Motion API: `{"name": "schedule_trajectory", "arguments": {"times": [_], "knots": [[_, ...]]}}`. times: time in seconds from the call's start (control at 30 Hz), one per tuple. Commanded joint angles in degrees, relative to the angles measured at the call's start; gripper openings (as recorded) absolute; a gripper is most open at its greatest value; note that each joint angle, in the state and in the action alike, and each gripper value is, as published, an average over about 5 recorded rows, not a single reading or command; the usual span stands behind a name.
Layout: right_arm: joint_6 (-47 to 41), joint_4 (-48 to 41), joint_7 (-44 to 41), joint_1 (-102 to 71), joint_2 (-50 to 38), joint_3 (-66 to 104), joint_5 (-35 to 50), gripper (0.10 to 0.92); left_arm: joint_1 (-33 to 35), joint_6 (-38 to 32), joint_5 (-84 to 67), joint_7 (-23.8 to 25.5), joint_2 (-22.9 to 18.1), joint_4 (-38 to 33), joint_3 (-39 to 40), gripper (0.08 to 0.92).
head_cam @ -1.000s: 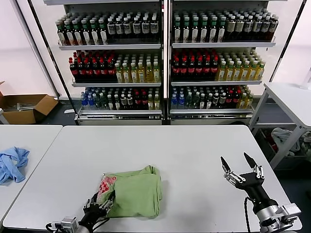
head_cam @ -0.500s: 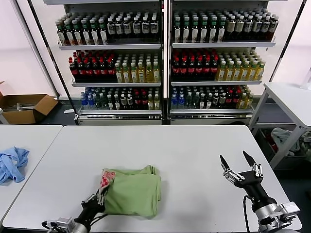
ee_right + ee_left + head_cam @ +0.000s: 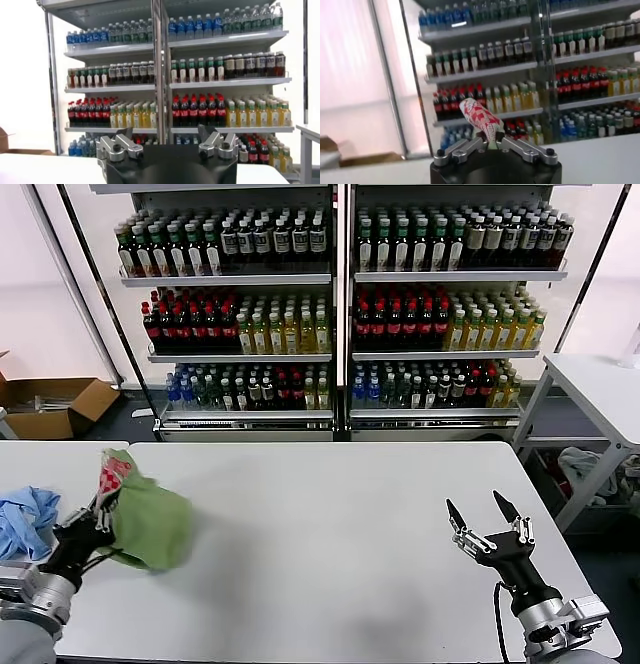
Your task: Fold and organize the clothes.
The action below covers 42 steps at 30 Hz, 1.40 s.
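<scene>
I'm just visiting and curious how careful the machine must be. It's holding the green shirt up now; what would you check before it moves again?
1. Left pincer has a firm hold on the green shirt: ok, closed on the checkered-print edge.
2. Shirt folded neatly: not ok, it hangs bunched from the pincer.
3. Shirt clear of the blue garment on the side table: cannot tell, they look close.
4. Right pincer out of the way: ok, open and empty over the white table, far from the shirt.
5. Space to set the shirt down: ok, the table's middle is bare.
</scene>
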Motion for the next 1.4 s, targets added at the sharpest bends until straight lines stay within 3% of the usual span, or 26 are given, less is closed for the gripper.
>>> {"name": "schedule_trajectory", "arguments": {"times": [0.03, 0.2, 0.4, 0.7, 0.9, 1.1, 1.23, 1.3, 1.4], "knots": [[0.62, 0.65, 0.01, -1.49, -0.12, 1.05, 0.0, 0.823, -3.54, -1.61, 22.67, 3.34, -3.66, 3.76, 30.98, 0.131], [0.9, 0.89, 0.01, -2.56, 0.22, 1.79, -0.17, 0.823, -15.21, -4.46, 24.18, 6.63, -8.04, 13.72, 46.14, 0.131], [0.82, 0.97, 0.0, -2.31, 0.59, 1.52, -0.58, 0.823, -24.69, 0.92, 22.08, 7.32, -9.53, 12.57, 54.45, 0.131], [0.81, 0.61, -0.08, -1.8, 0.79, 0.73, -0.92, 0.823, -39.51, 6.1, 20.38, -12.49, -11.64, 10.66, 66.8, 0.152], [0.26, 0.66, 0.06, -0.88, 0.79, 0.36, -1.15, 0.823, -47.78, 15.14, 25.65, -22.78, -12.4, 8.68, 71.79, 0.309], [-2.62, 1.14, 0.39, 0.22, 0.96, -0.4, 0.22, 0.823, -51.38, 16.06, 24.26, -25.25, -12.25, 5.3, 69.72, 0.482], [-7.16, 1.17, 2.15, 2.53, 0.87, -1.78, 1.69, 0.823, -49.41, 15.33, 20.21, -25.38, -11.61, 2.91, 63.92, 0.595], [-10.21, 0.68, 3.29, 5.0, 0.66, -3.27, 2.66, 0.823, -45.5, 13.79, 18.48, -21.94, -9.91, 0.8, 58.11, 0.656], [-15.16, -1.12, 3.82, 11.13, 0.65, -6.89, 5.64, 0.823, -34.79, 6.74, 18.2, -9.58, -5.95, -2.09, 45.04, 0.742]]}}
